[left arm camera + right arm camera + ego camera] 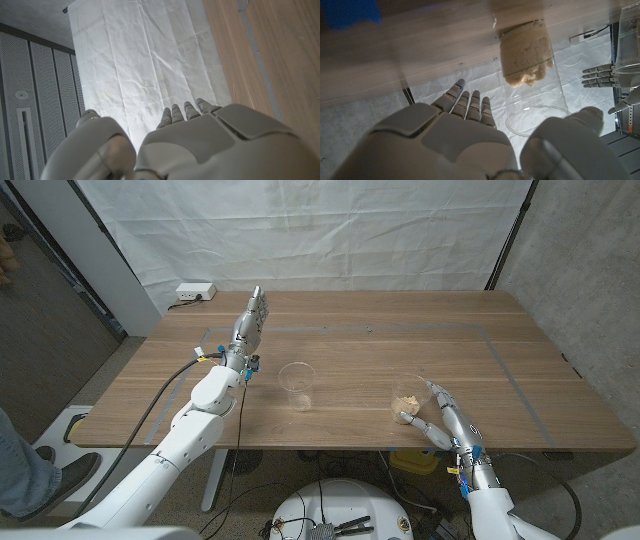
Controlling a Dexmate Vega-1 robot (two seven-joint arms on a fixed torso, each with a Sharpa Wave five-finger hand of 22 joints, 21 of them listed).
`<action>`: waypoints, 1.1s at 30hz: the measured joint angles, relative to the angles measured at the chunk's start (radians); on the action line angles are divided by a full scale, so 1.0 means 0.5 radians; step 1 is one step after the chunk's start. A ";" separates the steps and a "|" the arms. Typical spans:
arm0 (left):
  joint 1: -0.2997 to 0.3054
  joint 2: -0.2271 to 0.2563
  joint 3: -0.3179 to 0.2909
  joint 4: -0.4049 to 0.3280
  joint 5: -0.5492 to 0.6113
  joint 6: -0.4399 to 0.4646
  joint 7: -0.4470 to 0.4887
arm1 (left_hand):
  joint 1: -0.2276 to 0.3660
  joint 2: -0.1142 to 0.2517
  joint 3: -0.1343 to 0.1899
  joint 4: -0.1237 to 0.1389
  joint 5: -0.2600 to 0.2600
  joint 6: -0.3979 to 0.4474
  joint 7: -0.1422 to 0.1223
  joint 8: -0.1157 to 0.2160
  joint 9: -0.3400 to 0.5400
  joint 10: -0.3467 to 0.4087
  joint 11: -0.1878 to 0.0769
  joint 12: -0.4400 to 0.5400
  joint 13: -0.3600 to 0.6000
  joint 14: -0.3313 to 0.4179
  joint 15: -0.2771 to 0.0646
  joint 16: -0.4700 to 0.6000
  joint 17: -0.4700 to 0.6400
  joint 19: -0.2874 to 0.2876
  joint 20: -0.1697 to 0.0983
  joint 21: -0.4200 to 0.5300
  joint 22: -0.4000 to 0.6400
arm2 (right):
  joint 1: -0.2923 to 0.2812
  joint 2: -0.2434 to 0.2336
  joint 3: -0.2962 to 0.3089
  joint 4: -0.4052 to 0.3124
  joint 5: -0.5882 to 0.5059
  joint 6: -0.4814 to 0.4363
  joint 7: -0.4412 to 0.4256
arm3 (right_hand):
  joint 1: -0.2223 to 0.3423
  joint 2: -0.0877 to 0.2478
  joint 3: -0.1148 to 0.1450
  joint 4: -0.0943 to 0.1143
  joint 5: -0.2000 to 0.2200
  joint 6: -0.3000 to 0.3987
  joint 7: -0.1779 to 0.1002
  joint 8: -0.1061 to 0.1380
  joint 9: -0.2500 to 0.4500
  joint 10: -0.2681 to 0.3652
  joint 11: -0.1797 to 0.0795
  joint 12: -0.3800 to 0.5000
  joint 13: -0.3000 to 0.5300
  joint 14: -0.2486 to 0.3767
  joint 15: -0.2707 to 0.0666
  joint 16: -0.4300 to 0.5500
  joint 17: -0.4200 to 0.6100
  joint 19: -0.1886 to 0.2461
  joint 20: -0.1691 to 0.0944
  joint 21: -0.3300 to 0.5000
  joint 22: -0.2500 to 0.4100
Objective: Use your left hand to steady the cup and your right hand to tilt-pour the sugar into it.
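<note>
On the desk [360,350], the sugar cup [411,399] sits right of the empty cup [296,378]; thin, light, crushable plastic, best gripped mid-wall. Right robot hand [440,423] spread beside it; left robot hand [250,320] raised, fingers straight, holding nothing.

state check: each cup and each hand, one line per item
empty cup: upright on the table, nothing in it, untouched.
sugar cup: upright on the table, brownish sugar in its bottom, not tilted.
left hand: raised behind and left of the empty cup, fingers extended, holds nothing.
right hand: open beside the sugar cup, fingers apart, no grip yet.
</note>
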 measured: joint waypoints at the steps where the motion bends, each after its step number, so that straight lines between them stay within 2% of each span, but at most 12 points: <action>1: 0.001 0.000 -0.001 0.000 -0.001 -0.001 0.001 | 0.000 0.000 0.000 0.000 0.000 0.000 0.000 0.000 0.000 0.000 0.000 0.000 0.000 0.000 0.000 0.000 0.000 0.000 0.000 0.000 0.000 | 0.005 0.001 -0.006 0.002 -0.001 -0.003 -0.002 | 0.010 0.010 0.000 0.000 0.000 0.000 0.000 0.000 0.000 0.000 0.000 0.000 0.000 0.000 0.000 0.000 0.000 0.000 0.000 0.000 0.000; 9: 0.029 0.002 -0.021 -0.005 -0.019 -0.022 0.012 | 0.000 0.000 0.000 0.000 0.000 0.000 0.000 0.000 0.000 0.000 0.000 0.000 0.000 0.000 0.000 0.000 0.000 0.000 0.000 0.000 0.000 | 0.056 0.017 -0.060 0.027 -0.025 -0.035 -0.048 | 0.025 0.025 0.000 0.000 0.015 0.000 0.000 0.000 0.000 0.011 -0.011 0.000 0.000 0.021 0.000 0.000 0.000 0.013 -0.008 0.000 0.000; 12: 0.046 0.004 -0.034 -0.006 -0.026 -0.028 0.015 | 0.000 0.000 0.000 0.000 0.000 0.000 0.000 0.000 0.000 0.000 0.000 0.000 0.000 0.000 0.000 0.000 0.000 0.000 0.000 0.000 0.000 | 0.079 0.023 -0.079 0.037 -0.028 -0.039 -0.057 | 0.055 0.055 0.004 -0.027 0.031 0.007 0.007 0.000 0.000 0.029 -0.008 0.016 0.000 0.042 0.000 0.007 0.000 0.032 -0.004 0.000 0.000; 17: 0.062 0.006 -0.052 -0.006 -0.041 -0.046 0.019 | -0.001 0.000 0.000 0.000 0.000 0.000 0.000 0.000 0.000 0.000 0.000 0.000 0.000 0.000 0.000 0.000 0.000 0.000 0.000 0.000 0.000 | 0.133 0.030 -0.116 0.063 -0.031 -0.033 -0.059 | 0.096 0.076 0.015 -0.038 0.046 0.026 0.011 0.007 0.000 0.051 -0.006 0.016 0.000 0.069 -0.006 0.007 0.000 0.045 -0.006 0.000 0.000; 20: 0.069 0.011 -0.060 -0.006 -0.048 -0.051 0.021 | -0.001 0.000 0.000 0.001 0.000 0.000 0.000 0.000 0.000 0.000 0.000 0.000 0.000 0.000 0.000 0.000 0.000 0.000 0.000 0.000 0.000 | 0.159 0.033 -0.135 0.076 -0.037 -0.019 -0.063 | 0.150 0.090 0.034 -0.056 0.071 0.055 0.003 0.015 0.003 0.089 -0.022 0.031 0.000 0.111 -0.016 0.017 0.000 0.073 -0.001 0.001 0.000; 23: 0.075 0.012 -0.067 -0.006 -0.051 -0.056 0.024 | -0.019 0.018 -0.008 0.008 0.000 0.000 0.000 0.000 0.000 0.000 0.000 0.000 0.000 0.008 0.007 0.000 0.000 0.000 0.000 0.000 0.000 | 0.182 0.036 -0.152 0.091 -0.045 0.004 -0.078 | 0.235 0.111 0.051 -0.084 0.101 0.116 -0.022 0.033 0.010 0.193 -0.057 0.066 0.000 0.190 -0.027 0.023 0.001 0.119 -0.005 0.008 0.000; 28: 0.083 0.017 -0.076 -0.007 -0.059 -0.058 0.028 | -0.019 0.018 -0.008 0.008 0.000 0.000 0.000 0.000 0.000 0.000 0.000 0.000 0.000 0.007 0.007 0.000 0.000 0.000 0.000 0.000 0.000 | 0.219 0.045 -0.178 0.132 -0.057 0.064 -0.121 | 0.364 0.156 0.083 -0.117 0.142 0.292 -0.084 0.076 0.020 0.433 -0.160 0.142 0.011 0.354 -0.031 0.038 0.001 0.197 -0.010 0.017 0.005; 31: 0.089 0.020 -0.084 -0.007 -0.064 -0.059 0.029 | -0.018 0.018 -0.008 0.008 0.000 0.000 0.000 0.000 0.000 0.000 0.000 0.000 0.000 0.007 0.007 0.000 0.000 0.000 0.000 0.000 0.000 | 0.241 0.056 -0.192 0.155 -0.063 0.116 -0.153 | 0.424 0.163 0.072 -0.128 0.155 0.380 -0.115 0.097 0.020 0.540 -0.196 0.173 0.011 0.427 -0.032 0.038 0.001 0.225 -0.011 0.017 0.005; 33: 0.090 0.021 -0.085 -0.007 -0.067 -0.061 0.029 | -0.018 0.018 -0.008 0.008 0.000 0.000 0.000 0.000 0.000 0.000 0.000 0.000 0.000 0.007 0.007 0.000 0.000 0.000 0.000 0.000 0.000 | 0.259 0.071 -0.204 0.173 -0.063 0.125 -0.158 | 0.448 0.185 0.083 -0.139 0.163 0.435 -0.133 0.106 0.024 0.603 -0.215 0.191 0.011 0.472 -0.034 0.038 0.001 0.245 -0.007 0.017 0.005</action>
